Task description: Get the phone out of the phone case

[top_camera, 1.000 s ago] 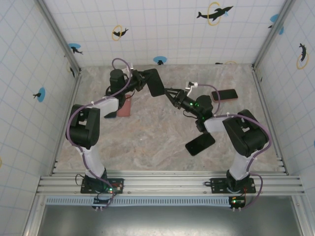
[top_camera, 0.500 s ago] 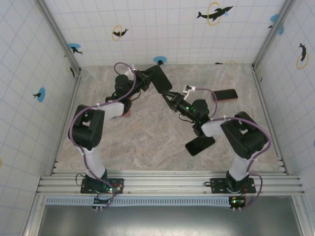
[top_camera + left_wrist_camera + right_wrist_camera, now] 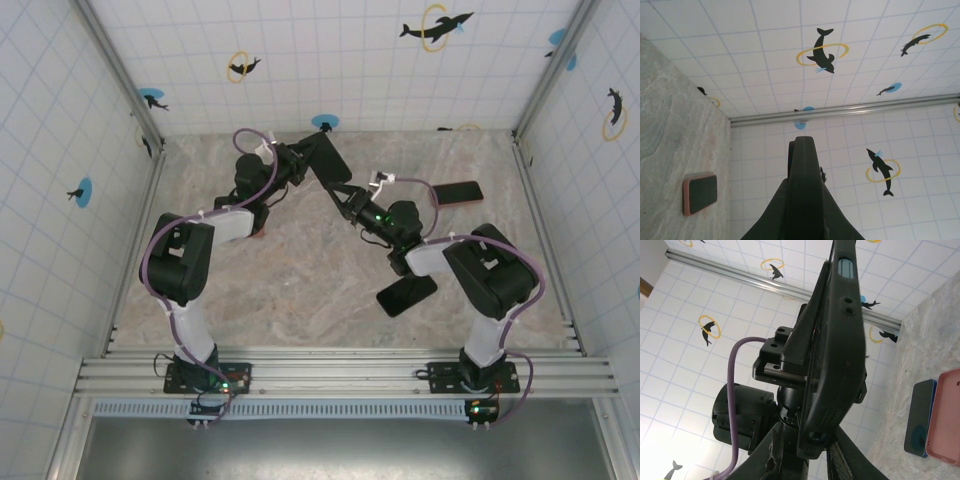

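We see a matte black phone case [image 3: 325,160]. The table [image 3: 300,270] is beige-grey, veined like marble. The walls [image 3: 330,60] are white tiles with pale grid lines, scattered with black dolphins in yellow rings and blue spots. The arms [image 3: 178,262] are black, their cable [image 3: 733,400] purple. One loose phone [image 3: 406,294] is glossy black. Another dark one sits in a salmon-pink case [image 3: 457,193]. A third phone [image 3: 920,417] is blue-edged.

No text, label, brand or number can be read anywhere.
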